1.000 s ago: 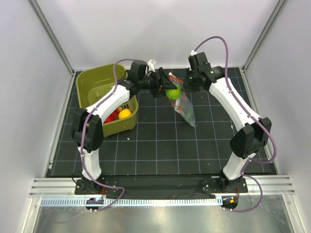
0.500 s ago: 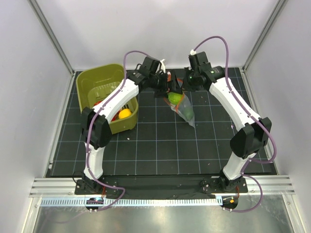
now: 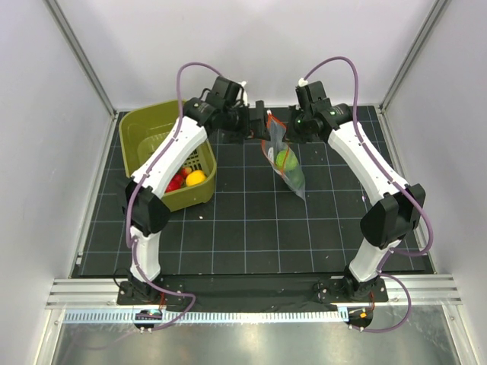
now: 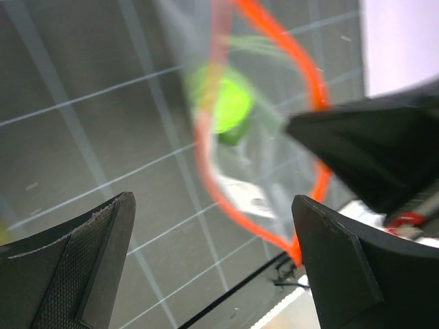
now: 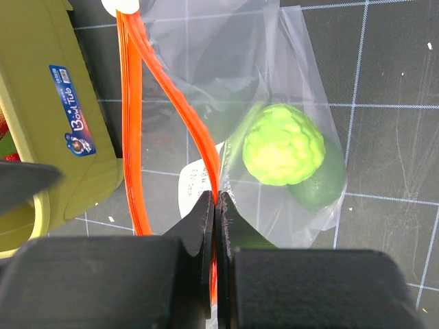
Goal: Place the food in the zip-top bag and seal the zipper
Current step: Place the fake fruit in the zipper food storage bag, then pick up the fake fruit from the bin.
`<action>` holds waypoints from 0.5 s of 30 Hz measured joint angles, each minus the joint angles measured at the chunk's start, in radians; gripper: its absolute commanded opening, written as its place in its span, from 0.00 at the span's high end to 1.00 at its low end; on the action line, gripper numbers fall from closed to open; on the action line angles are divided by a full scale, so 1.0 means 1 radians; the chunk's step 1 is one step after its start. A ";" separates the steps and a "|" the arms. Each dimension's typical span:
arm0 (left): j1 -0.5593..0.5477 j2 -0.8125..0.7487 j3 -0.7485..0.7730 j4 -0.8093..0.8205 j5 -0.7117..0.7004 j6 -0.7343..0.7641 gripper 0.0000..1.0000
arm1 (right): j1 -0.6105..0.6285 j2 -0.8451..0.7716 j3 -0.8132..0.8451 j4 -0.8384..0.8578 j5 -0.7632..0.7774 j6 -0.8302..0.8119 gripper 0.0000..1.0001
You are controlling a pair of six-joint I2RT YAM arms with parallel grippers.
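**Right hand pinches the zipper, left hand open at the bag's mouth**

My right hand [image 5: 216,202] is clamped on the zipper [image 5: 171,96]. Its two fingers are pressed flat together with the red-orange strip caught between them. The zip-top bag [image 5: 302,75] hangs from that pinch above the dark gridded surface [image 3: 251,220], slanting toward the near side in the top view. I cannot tell whether its lowest corner touches the surface. The mouth is parted, and the two sides of the strip bow away from each other in a long loop.

Two pieces of the food lie inside the bag. One is a bumpy lime-green round one [image 5: 282,144], and a darker green one [image 5: 326,185] lies against it, partly hidden behind it.

My left hand [image 4: 212,205] is apart, its fingers spread wide with nothing between them. It hangs just beside the open mouth, facing my right hand across it. My left wrist view is blurred, but it shows the strip's loop and a green piece beyond my fingertips.

The olive-green basket [image 3: 148,125] sits on the surface to my left of the bag. It is close to the bag, but the two do not touch. A blue label [image 5: 72,110] is stuck on its wall. In its near corner lie a yellow ball [image 3: 195,178] and some red ones [image 3: 175,183].
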 measured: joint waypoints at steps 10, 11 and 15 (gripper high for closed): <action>0.245 -0.229 -0.216 -0.137 -0.304 0.051 0.00 | -0.003 -0.003 -0.006 0.000 0.012 -0.010 0.99; 0.268 -0.263 -0.249 -0.146 -0.348 0.056 0.00 | -0.003 -0.003 -0.007 0.000 0.014 -0.011 0.99; 0.343 -0.391 -0.383 -0.162 -0.416 0.067 0.00 | -0.006 -0.004 -0.012 0.000 0.016 -0.014 0.99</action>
